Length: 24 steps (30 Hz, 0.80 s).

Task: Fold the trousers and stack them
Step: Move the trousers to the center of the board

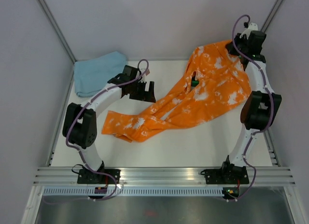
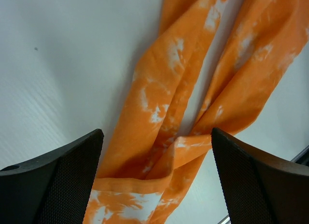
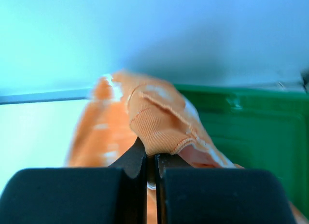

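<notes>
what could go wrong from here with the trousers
1. The right tool pinches only a thin ribbed edge of the trousers; a pull may slip it free.
2. The left tool is open over the legs, holding nothing, so a lift from one side could drag them bunched.
3. The blue cloth lies near the left arm and could get swept.

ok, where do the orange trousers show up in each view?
Top external: trousers spread diagonally, centre to far-right corner.
Left wrist: trousers run up-right from between the open left gripper.
Right wrist: trousers centre, ribbed edge pinched by right gripper.
Shared landmark: white table.
</notes>
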### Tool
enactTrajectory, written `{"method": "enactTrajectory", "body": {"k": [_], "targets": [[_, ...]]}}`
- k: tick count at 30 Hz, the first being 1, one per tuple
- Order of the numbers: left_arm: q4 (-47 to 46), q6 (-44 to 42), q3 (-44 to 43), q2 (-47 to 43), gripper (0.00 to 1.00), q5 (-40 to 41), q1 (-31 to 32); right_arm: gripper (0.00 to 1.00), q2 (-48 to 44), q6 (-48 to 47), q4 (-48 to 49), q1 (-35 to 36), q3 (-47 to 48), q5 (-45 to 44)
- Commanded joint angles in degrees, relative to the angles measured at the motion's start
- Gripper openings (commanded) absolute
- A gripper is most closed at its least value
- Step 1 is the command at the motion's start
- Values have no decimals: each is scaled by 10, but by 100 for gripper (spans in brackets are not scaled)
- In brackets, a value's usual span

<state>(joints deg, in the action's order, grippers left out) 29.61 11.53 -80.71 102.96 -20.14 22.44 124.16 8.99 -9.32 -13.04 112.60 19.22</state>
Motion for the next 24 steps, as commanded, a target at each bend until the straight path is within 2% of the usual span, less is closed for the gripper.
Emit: {"method": "enactTrajectory", "body": {"k": [1,2,4,10,16,19,22,24], "targets": [[-44,-70,44,-33,97,-24,37,0,-161,19,37,55,-78,57],[-53,-75,65,-35,97,-31,39,0,-215,16,27,63,-102,53],[-81,-77,82,-35,97,-38,39,0,-266,15,11,85,-162,39],[-89,-51,92,15,97,37,39,0,-450,37,-32,92,-277,32],[-106,-48,121,35,95,-8,48,0,-564,60,-97,92,-334,-2],[-104,-25,126,44,91,-24,65,0,-610,74,-121,92,-349,-34],[-98,-29,128,57,84,12,94,0,-634,78,-149,91,-353,-51],[-92,-22,125,67,71,33,99,0,-638,79,-182,91,-351,-66]]}}
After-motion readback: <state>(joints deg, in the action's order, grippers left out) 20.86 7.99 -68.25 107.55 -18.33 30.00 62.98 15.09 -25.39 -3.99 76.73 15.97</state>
